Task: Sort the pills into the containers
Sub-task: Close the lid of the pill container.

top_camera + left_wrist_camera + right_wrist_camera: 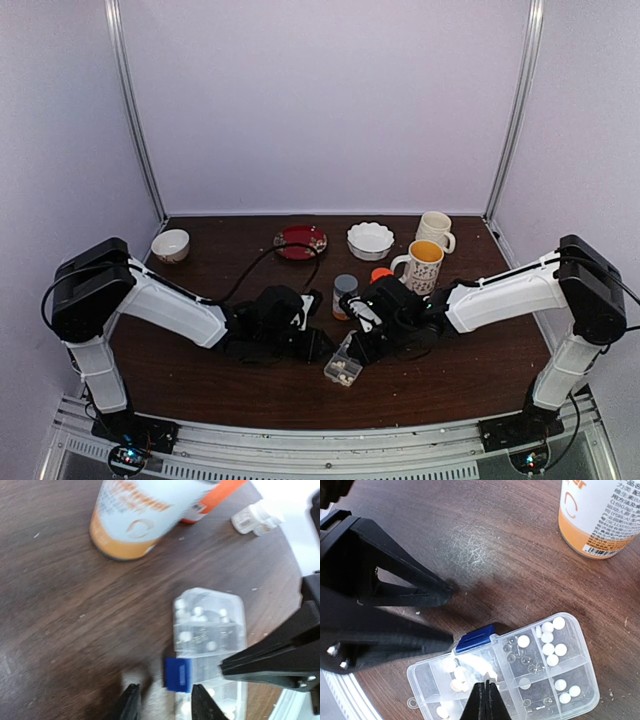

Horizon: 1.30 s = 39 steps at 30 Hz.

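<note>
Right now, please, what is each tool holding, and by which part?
Left tool: open, holding nothing. Right tool: shut over the pill box; hold cannot be told.

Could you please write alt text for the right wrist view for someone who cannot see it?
The right hand, shut, hangs over a clear pill box with a blue latch on a dark wooden table, white pills in several compartments. The open left hand reaches in from the left, and an orange-and-white bottle stands upper right.
</note>
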Each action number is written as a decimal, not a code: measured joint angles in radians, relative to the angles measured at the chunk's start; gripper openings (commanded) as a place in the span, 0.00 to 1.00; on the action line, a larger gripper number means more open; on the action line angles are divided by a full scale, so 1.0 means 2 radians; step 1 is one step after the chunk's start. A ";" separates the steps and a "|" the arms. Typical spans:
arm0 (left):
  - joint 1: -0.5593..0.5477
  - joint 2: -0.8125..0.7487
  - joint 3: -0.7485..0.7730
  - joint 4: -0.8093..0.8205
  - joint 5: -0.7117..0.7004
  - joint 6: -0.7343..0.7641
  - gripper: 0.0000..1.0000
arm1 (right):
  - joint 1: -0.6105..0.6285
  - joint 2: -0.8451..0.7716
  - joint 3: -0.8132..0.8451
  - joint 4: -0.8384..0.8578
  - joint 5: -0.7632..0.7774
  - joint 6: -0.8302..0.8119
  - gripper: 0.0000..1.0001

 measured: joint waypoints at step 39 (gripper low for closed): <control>0.001 0.066 0.083 -0.027 0.077 0.000 0.23 | -0.009 -0.080 -0.049 -0.012 0.023 0.043 0.32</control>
